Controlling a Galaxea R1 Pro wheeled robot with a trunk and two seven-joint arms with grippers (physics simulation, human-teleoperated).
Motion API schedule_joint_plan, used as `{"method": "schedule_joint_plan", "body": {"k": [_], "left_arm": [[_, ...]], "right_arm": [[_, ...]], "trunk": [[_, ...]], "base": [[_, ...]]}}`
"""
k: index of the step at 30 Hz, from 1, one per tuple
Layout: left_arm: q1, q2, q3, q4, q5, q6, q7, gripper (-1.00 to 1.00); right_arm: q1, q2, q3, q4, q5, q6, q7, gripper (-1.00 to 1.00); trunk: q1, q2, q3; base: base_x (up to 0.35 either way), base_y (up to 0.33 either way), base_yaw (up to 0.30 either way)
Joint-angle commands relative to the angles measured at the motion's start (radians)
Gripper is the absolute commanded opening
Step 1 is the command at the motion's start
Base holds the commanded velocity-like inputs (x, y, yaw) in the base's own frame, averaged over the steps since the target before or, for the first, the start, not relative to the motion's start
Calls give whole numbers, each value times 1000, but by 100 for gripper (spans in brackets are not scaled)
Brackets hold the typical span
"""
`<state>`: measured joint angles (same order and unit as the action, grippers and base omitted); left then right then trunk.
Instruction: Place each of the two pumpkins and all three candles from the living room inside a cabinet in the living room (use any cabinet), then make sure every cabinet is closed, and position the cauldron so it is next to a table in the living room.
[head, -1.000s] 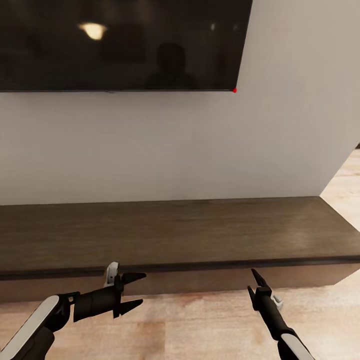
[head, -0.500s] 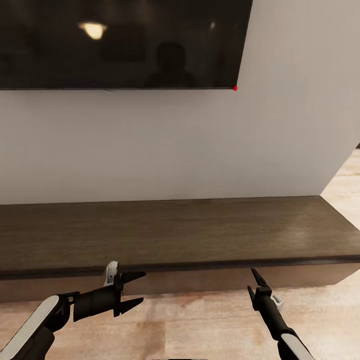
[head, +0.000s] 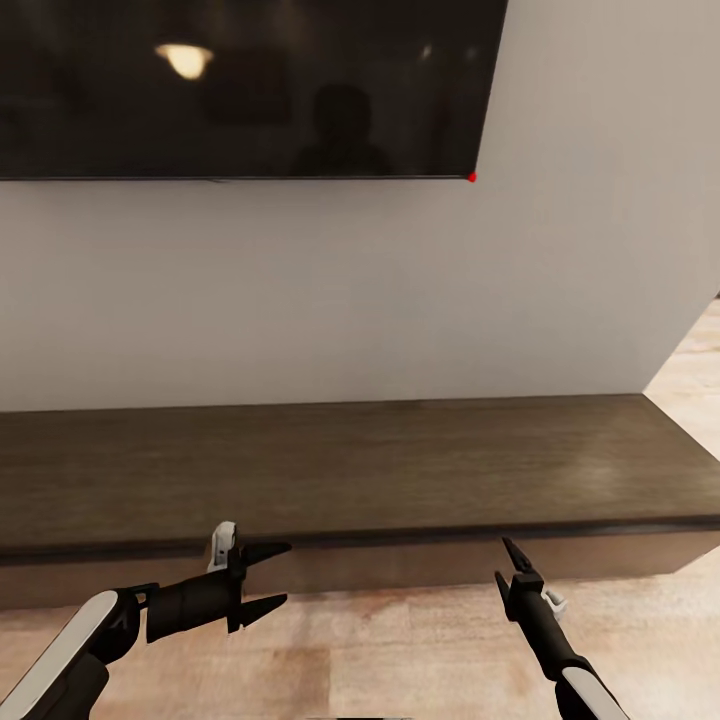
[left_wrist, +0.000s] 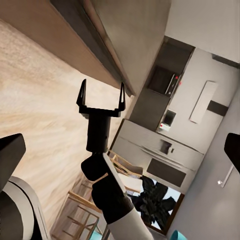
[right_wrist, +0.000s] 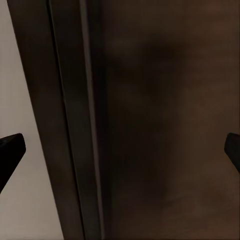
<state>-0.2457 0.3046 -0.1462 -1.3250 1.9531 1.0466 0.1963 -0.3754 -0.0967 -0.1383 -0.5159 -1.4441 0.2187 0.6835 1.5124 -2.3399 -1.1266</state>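
Cabinet (head: 340, 465): it stands against the wall (head: 330, 290), along its foot, and runs from the left edge of the head view to its own right end near the wall's corner.
Screen (head: 240, 85): on the wall, above the left and middle part of the cabinet.
Floor (head: 400, 640): before the cabinet and past its right end.
Left gripper (head: 272, 576): over the floor, just before the cabinet's front edge, left of the middle.
Right gripper (head: 508, 560): just before the same front edge, toward the right end.

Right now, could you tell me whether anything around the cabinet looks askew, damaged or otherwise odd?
Nothing stands out. The cabinet looks level and intact, its front shut flush, and both the left gripper and right gripper are open and empty.
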Motion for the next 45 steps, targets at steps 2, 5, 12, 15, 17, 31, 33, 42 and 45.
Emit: {"method": "schedule_joint_plan", "body": {"k": [2, 5, 12, 15, 17, 31, 33, 42, 45], "left_arm": [[-1, 1, -1, 0, 10, 1, 9, 100], [-1, 1, -1, 0, 11, 0, 9, 100], [-1, 1, -1, -1, 10, 0, 9, 100], [-1, 1, -1, -1, 11, 0, 9, 100], [-1, 1, -1, 0, 11, 0, 9, 100], [-1, 1, -1, 0, 10, 0, 9, 100], [-1, 1, -1, 0, 10, 0, 9, 100], [0, 0, -1, 0, 10, 0, 9, 100], [-1, 0, -1, 0, 10, 0, 9, 100]], "right_arm": [[0, 0, -1, 1, -10, 10, 2, 100], [0, 0, -1, 1, -10, 10, 2, 100], [0, 0, -1, 1, -10, 8, 2, 100], [0, 0, -1, 1, -10, 8, 1, 100], [0, 0, -1, 1, -10, 8, 1, 100], [0, 0, 0, 1, -10, 8, 1, 100], [0, 0, 0, 1, -10, 8, 1, 100], [0, 0, 0, 1, -9, 8, 0, 100], [0, 0, 0, 1, -9, 7, -1, 100]], "trunk": [[0, 0, -1], [0, 0, -1], [0, 0, -1], [0, 0, -1], [0, 0, -1], [0, 0, -1], [0, 0, -1], [0, 0, -1], [0, 0, -1]], "base": [[61, 0, 0], [22, 0, 0], [91, 11, 0], [15, 2, 0], [5, 1, 0], [20, 0, 0], [84, 0, 0], [30, 0, 0], [19, 0, 0]]}}
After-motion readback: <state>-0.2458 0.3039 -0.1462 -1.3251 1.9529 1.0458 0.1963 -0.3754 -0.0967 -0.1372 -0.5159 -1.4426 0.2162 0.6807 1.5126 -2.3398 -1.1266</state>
